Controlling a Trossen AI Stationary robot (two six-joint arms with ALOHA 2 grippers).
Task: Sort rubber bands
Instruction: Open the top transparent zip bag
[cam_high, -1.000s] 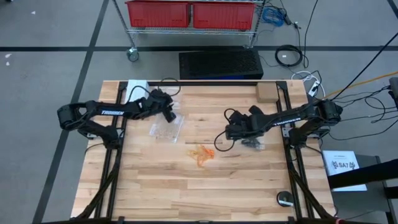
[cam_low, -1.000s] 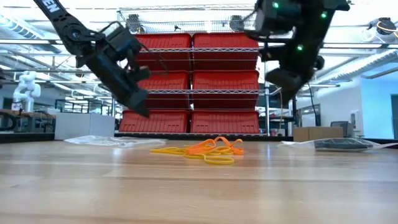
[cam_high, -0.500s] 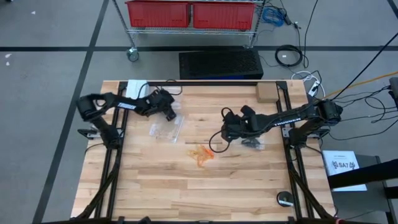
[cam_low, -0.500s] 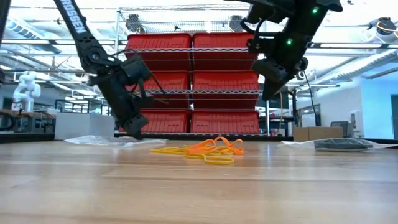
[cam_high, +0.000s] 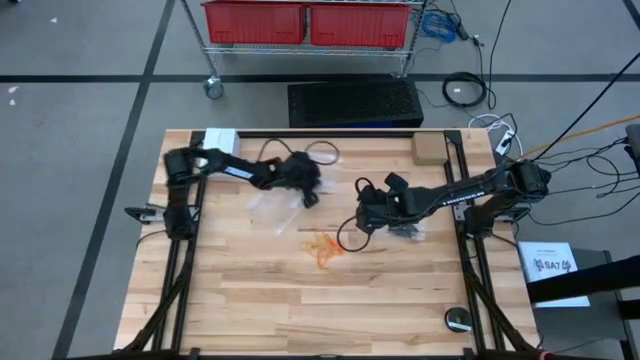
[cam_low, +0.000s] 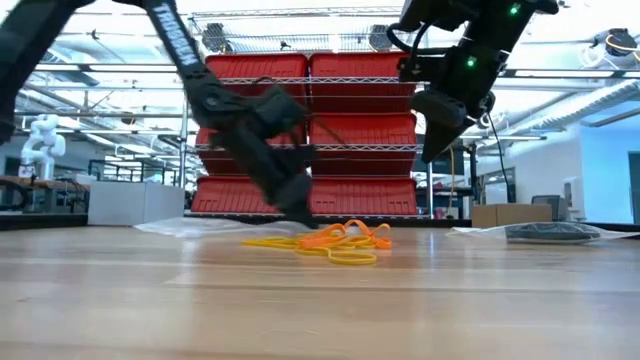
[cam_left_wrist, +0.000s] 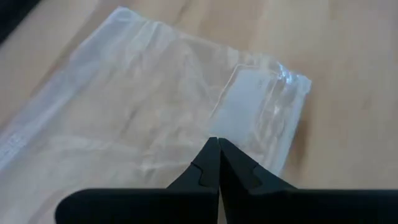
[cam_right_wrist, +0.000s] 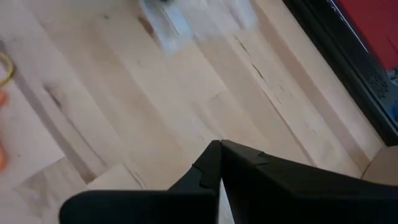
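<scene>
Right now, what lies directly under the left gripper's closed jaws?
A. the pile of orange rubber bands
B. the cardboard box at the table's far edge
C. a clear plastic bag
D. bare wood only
C: the left wrist view shows the left gripper with jaws shut right over a clear plastic bag, and the high view puts it there too, with the rubber bands lying apart on the table.

A white sheet (cam_high: 552, 265) on the floor, at four o'clock from the surface (cam_high: 300, 300), reads "SA7".
</scene>
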